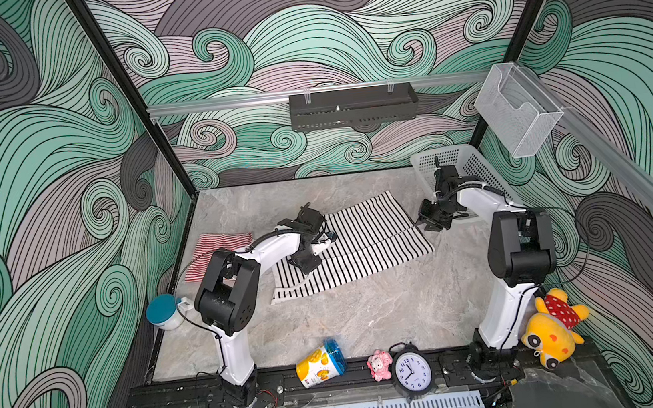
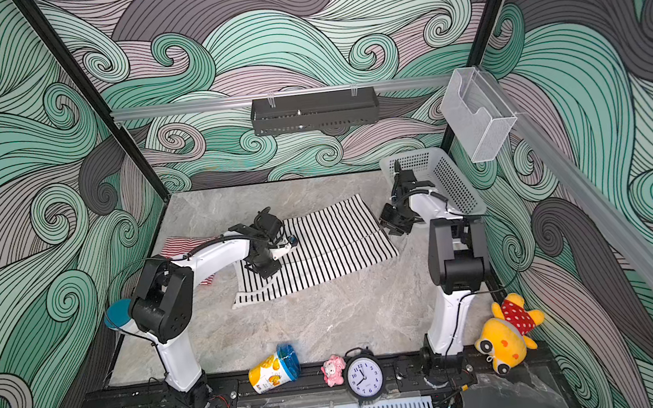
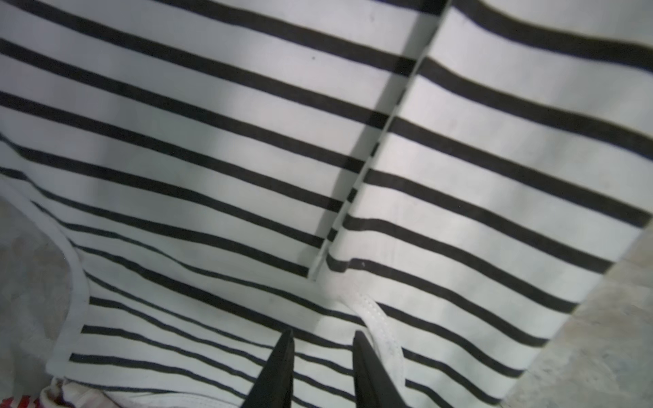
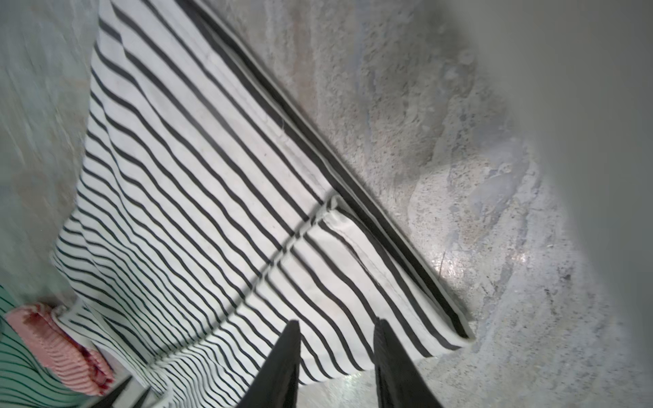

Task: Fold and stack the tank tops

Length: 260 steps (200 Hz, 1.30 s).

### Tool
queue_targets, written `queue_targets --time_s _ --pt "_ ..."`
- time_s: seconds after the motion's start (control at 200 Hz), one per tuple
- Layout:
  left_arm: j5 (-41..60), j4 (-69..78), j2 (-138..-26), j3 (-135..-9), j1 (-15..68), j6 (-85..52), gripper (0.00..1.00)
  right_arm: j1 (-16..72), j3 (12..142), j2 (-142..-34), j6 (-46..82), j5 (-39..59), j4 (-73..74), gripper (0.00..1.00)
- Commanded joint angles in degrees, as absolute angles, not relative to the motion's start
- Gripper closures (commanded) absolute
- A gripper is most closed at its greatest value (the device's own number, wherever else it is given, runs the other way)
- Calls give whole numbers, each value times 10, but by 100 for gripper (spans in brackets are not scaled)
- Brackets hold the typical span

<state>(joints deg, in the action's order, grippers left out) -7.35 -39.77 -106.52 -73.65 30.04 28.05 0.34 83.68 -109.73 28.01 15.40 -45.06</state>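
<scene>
Lying near a perforated white basket (image 1: 476, 169), the soft black-and-white tank top (image 1: 366, 236) sits under the left gripper (image 3: 323, 335) and right gripper (image 4: 337, 325), jaws slightly parted, empty.

The bench (image 1: 371, 317) lies bare between the black-and-white tank top (image 1: 379, 241) and the near edge, giving open passage. Along that edge, a yellow can (image 1: 321, 362) on its side, a pink toy (image 1: 379, 365) and an alarm clock (image 1: 413, 371) stand in the way. A white basket (image 1: 475, 167) crowds the far right corner, and a blue-lidded tub (image 1: 163, 311) blocks the left side.
</scene>
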Motion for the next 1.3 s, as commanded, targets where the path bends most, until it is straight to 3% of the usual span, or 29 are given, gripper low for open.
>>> queue_targets --time_s 0.0,0.17,0.31,0.43,0.716,1.006,1.296 --pt "-103 -383 -1001 -715 296 250 67 34 821 -1037 272 127 -455 53" --pt "-51 -424 -947 -666 301 248 69 74 768 -1004 281 98 -436 61" --pt "-41 -417 -932 -619 303 253 71 88 745 -1045 289 118 -401 74" --pt "-59 -396 -945 -591 304 253 73 100 734 -1079 301 128 -370 78" --pt "-91 -381 -962 -544 303 258 76 130 675 -1085 315 101 -364 77" --pt "-116 -387 -915 -461 301 301 77 154 512 -968 336 83 -374 76" --pt "-123 -433 -827 -381 294 339 79 236 387 -878 410 106 -357 75"
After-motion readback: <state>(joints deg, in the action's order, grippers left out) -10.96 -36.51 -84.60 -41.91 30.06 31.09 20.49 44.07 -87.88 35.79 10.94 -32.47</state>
